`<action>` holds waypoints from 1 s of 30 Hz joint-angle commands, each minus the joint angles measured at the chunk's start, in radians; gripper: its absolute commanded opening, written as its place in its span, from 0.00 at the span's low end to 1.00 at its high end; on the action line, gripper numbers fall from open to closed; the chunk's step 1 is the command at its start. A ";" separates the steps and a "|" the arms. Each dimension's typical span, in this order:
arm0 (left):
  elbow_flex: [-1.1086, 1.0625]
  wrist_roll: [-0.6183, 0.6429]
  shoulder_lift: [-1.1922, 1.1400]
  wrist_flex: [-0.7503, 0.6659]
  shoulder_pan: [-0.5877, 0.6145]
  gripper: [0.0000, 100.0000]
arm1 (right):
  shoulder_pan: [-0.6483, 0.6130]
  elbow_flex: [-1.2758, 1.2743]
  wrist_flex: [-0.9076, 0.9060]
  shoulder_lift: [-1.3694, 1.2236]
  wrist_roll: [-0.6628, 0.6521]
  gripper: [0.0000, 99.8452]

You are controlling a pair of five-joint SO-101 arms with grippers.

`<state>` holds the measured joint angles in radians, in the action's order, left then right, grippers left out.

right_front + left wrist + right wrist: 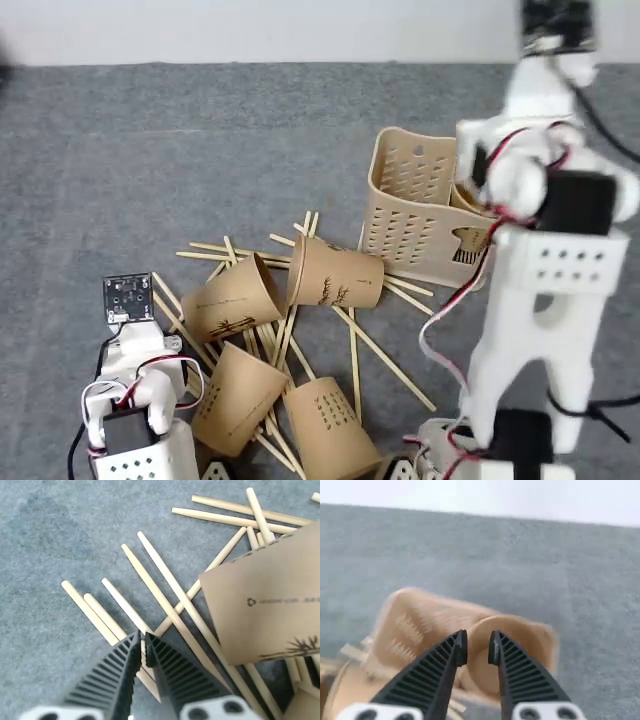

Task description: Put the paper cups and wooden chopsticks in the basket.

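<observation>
My left gripper (143, 641) is shut on nothing, just above the pale wooden chopsticks (122, 602) on the grey bench (50, 530); my right gripper (477, 647) hangs slightly spread above the beige perforated plastic basket (405, 625), one brown paper cup (520, 635) lying inside

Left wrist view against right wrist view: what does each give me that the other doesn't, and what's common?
Left wrist: the left gripper, shut, over scattered chopsticks beside a paper cup lying on its side. Right wrist: the right gripper, slightly open, above the basket with a cup inside. Both: the grey mat.
</observation>
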<state>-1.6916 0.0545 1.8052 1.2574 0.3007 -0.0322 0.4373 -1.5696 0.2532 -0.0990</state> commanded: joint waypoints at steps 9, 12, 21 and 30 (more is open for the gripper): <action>0.008 -0.002 0.015 0.005 0.000 0.01 | -0.369 0.040 -0.225 -0.104 0.147 0.09; 0.008 -0.002 0.015 0.005 0.000 0.01 | -0.420 0.040 -0.226 -0.151 0.149 0.09; 0.008 -0.002 0.015 0.005 0.000 0.01 | -0.518 -0.130 -0.229 -0.035 0.137 0.09; 0.008 -0.002 0.015 0.005 0.000 0.01 | -0.562 -0.592 -0.226 0.421 0.023 0.09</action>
<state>-1.6916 0.0545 1.8052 1.2574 0.3007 -0.5846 -0.0690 -1.7553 0.5217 -0.0437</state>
